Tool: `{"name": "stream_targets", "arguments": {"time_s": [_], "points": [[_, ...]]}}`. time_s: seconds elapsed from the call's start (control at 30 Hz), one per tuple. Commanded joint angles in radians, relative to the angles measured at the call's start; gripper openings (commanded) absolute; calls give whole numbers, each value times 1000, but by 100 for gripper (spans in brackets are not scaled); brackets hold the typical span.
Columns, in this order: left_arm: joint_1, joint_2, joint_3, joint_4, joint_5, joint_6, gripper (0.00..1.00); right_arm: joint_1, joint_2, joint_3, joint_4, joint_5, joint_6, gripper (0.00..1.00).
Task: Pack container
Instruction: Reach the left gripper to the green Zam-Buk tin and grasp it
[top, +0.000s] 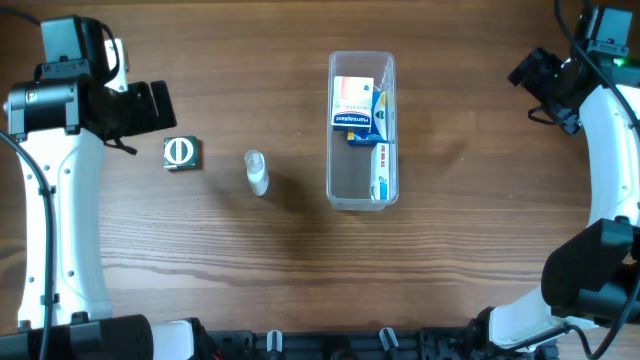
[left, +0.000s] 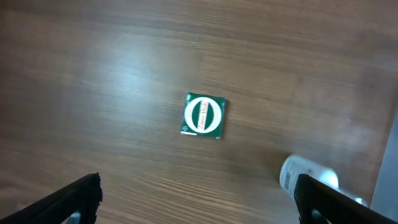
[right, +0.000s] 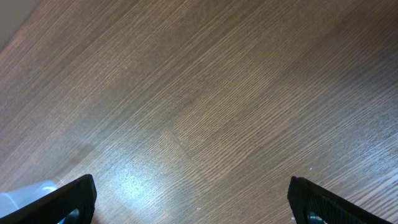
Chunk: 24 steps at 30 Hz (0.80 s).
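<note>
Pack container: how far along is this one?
Done: several boxes lie inside the container. In hand: nothing; the left gripper and right gripper are open and empty. Left: the green box and white bottle, on the table.

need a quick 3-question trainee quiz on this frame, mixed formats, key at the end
1. True or false: the container is empty.
2. Which item sits near the middle of the left wrist view? A) green box B) red cup C) metal spoon
3. Short answer: do the left end effector and right end effector stand open or shut?
Key: 1 false, small boxes lie in it. 2 A. 3 both open, holding nothing.
</note>
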Motion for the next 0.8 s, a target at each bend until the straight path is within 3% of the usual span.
{"name": "stream_targets", "arguments": {"time_s": [0.0, 0.4, 0.5, 0.77], "points": [[0, 47, 15, -18, 151, 286, 100, -2, 2, 1, 2, -5, 12, 100], [8, 345, 14, -37, 124, 278, 100, -2, 2, 1, 2, -5, 12, 100], [19, 425, 14, -33, 112, 203, 100, -2, 2, 1, 2, -5, 12, 100], [80, 472, 13, -29, 68, 151, 100, -2, 2, 1, 2, -5, 12, 100]]}}
